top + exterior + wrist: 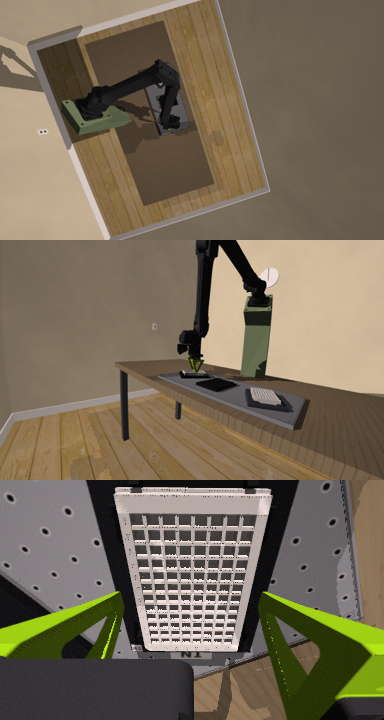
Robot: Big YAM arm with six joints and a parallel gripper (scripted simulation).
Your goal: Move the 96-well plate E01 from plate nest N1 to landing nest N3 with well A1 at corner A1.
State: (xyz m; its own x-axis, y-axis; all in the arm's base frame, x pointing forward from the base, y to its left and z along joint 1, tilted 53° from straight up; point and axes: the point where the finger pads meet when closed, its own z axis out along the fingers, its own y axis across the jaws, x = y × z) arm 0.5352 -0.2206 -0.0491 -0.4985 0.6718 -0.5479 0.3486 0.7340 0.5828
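Gripper: the gripper [195,364] is hanging just above plate E01, its green fingers standing wide apart and gripping nothing; in the wrist view one finger is showing on each long side of the plate.
Plate E01: the white plate E01 [192,570] is lying flat in nest N1 [184,375], at the end of the grey deck [240,398] nearest the counter's far left corner.
N1 label: the label [187,655] is showing just past the plate's near short end.
Landing nest: a dark nest with no plate [216,384] is sitting mid-deck.
Other plate: a second white plate [264,396] is resting in its nest at the deck's opposite end.
Arm base: the green pedestal [256,347] is standing by the counter's back edge.
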